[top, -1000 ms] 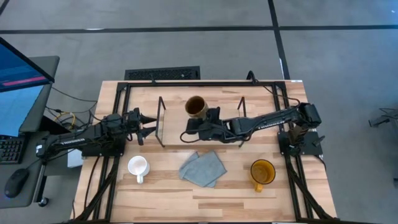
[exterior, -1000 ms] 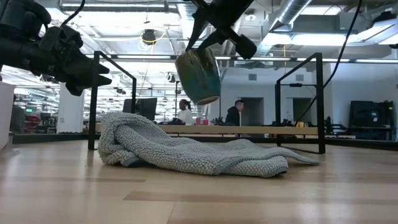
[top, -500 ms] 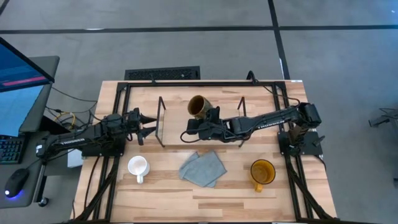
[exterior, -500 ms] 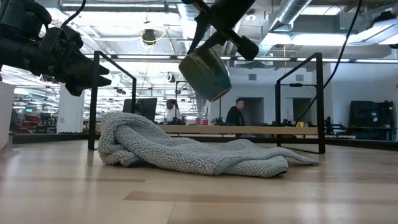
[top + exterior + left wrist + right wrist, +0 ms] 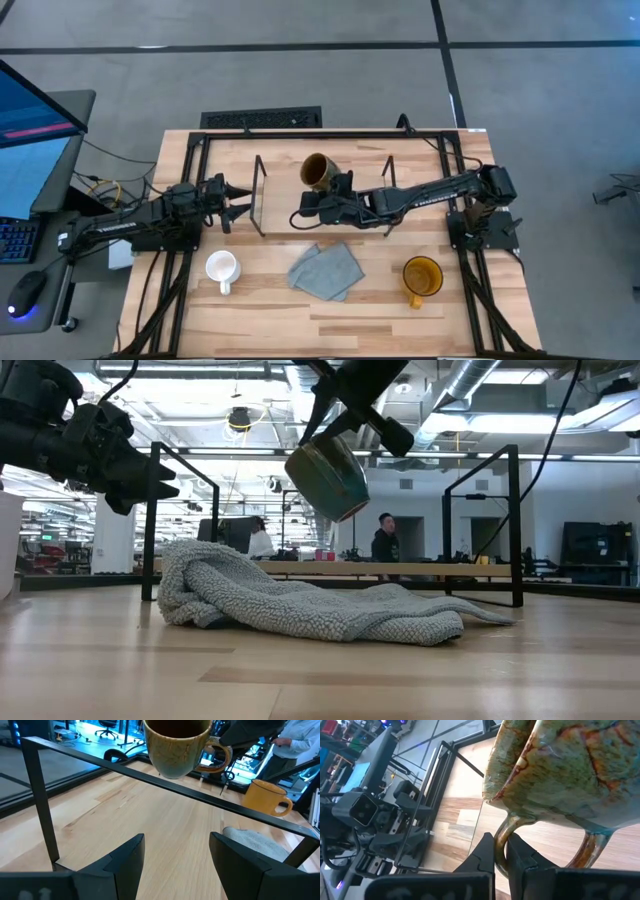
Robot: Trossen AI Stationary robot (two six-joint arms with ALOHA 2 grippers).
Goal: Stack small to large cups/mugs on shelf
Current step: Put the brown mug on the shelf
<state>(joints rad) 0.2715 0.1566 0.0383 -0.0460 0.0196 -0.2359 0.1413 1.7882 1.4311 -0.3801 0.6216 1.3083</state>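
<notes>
Above the shelf (image 5: 320, 215), toward the far edge of the surface (image 5: 250, 300), the right end effector (image 5: 335, 187) carries the olive mug (image 5: 317, 171) in the air. Its fingers are pinched shut on the mug's handle, as the right wrist view shows, and the mug hangs tilted, its base well clear of the board in the low view. The step in hand appears to be the placing of this mug on the shelf.

The left end effector (image 5: 235, 200) waits just outside the shelf's left wire frame, fingers spread wide and holding nothing. The white mug (image 5: 221, 268) stands near the front-left part of the surface, the yellow mug (image 5: 422, 276) near the front-right, and the cloth (image 5: 326, 268) lies crumpled between them, just in front of the shelf. Neither of those mugs has been moved to the shelf yet.

The next move probably calls for bringing the olive mug upright, choosing its spot at one end of the board so the other two can line up by size, and lowering it until the base sits flat before the fingers let go of the handle. The wire frame ends stand close to the mug's path, so the descent likely needs to stay clear of them.
</notes>
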